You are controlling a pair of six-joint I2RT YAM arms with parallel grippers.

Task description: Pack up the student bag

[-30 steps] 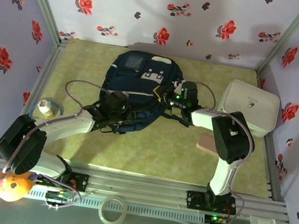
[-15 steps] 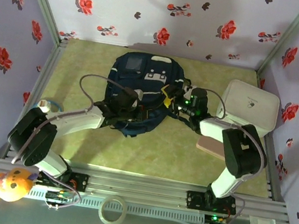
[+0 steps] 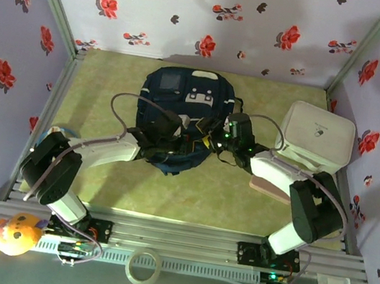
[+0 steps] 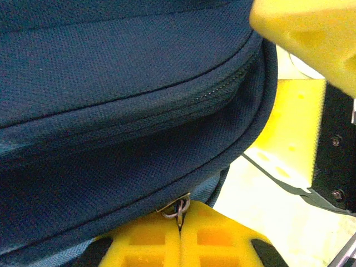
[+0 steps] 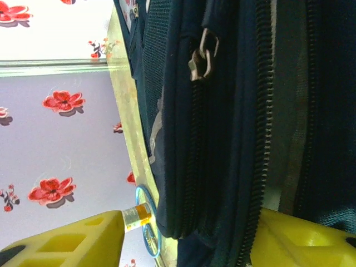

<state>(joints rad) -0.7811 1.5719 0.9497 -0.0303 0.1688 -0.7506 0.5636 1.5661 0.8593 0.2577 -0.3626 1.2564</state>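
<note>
The student bag [image 3: 183,93] lies flat at the back middle of the table, navy with white patches. My left gripper [image 3: 189,140] is at its near edge; in the left wrist view the yellow fingers [image 4: 179,225] are pressed together on the metal ring of a zipper pull [image 4: 179,207]. My right gripper [image 3: 210,137] faces it from the right. In the right wrist view it [image 5: 189,239] stands open around the bag's zippered edge [image 5: 222,139], with a gap beside the left finger [image 5: 72,239]. Another zipper pull [image 5: 201,55] hangs higher on that edge.
A white rounded box [image 3: 317,136] stands at the back right, with a flat pink object [image 3: 270,185] in front of it. A small bottle inside a blue ring [image 5: 142,219] sits at the table's left side. A tape roll [image 3: 142,265] and a plush toy [image 3: 7,232] lie beyond the near rail.
My left gripper has slid right along the bag's near edge, still shut. My right gripper has opened and shifted slightly toward the bag's corner.
</note>
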